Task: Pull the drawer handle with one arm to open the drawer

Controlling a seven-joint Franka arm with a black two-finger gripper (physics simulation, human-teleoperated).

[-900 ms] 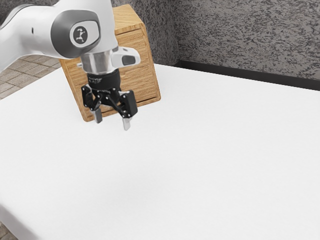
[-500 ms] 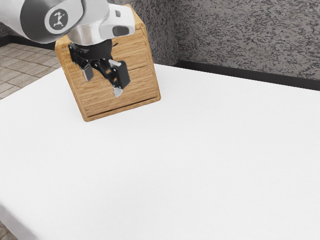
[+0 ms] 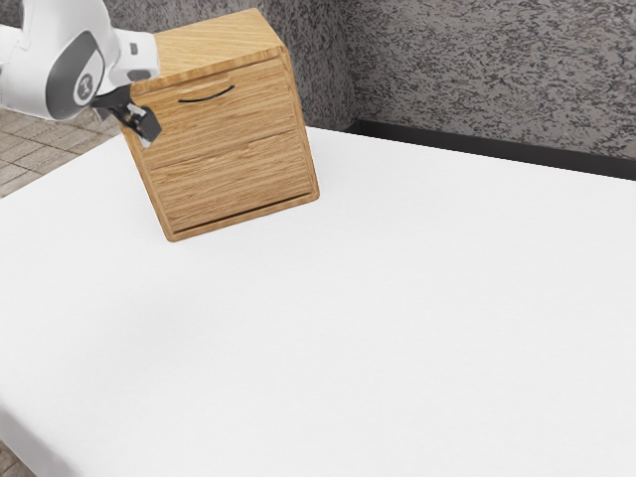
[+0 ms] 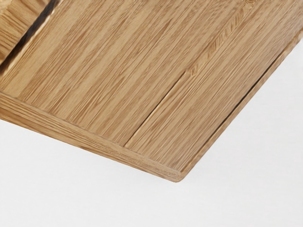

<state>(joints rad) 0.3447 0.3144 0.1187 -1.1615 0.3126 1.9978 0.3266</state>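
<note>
A wooden cabinet stands at the back left of the white table, turned at an angle. Its upper drawer front carries a thin dark curved handle and sits flush with the lower front. My gripper hangs at the end of the white arm beside the cabinet's upper edge on the exterior view's left, a short way from the handle. It is seen side-on. The wrist view looks closely at the cabinet front, with the dark handle out of view and the cabinet's lower corner over the table.
A rough grey wall with a dark skirting runs behind the table. A tiled floor lies beyond the table edge at the exterior view's left. The white tabletop stretches wide in front of and to the right of the cabinet.
My arm has swung up and toward the exterior view's left, from in front of the cabinet's lower part to beside its upper left edge. The cabinet has stayed put.
</note>
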